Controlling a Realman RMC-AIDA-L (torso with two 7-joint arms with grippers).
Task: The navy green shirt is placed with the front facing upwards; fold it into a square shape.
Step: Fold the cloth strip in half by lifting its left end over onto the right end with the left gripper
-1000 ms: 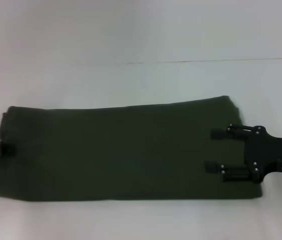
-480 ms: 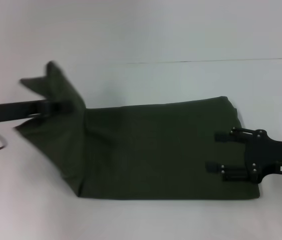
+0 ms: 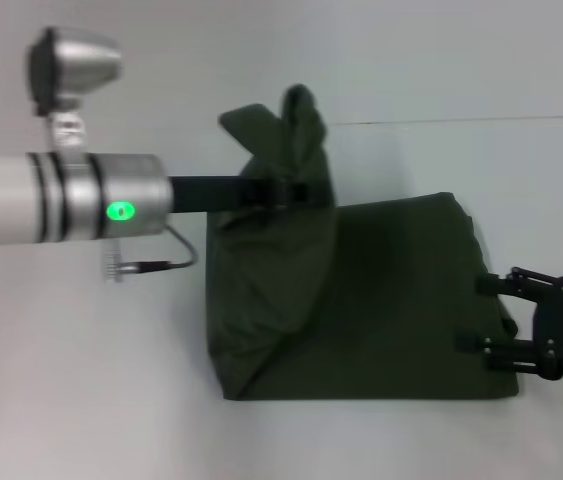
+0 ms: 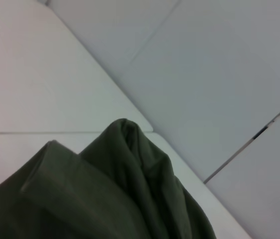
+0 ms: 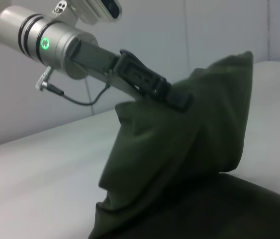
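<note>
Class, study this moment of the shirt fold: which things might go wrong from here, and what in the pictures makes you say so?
1. The left claw holds the navy green shirt by a bunched end lifted off the table; the cloth may slip or land creased, spoiling a square fold.
2. The right claw is open at the shirt's other end, not gripping it, so the flat part may drag along the white table.
</note>
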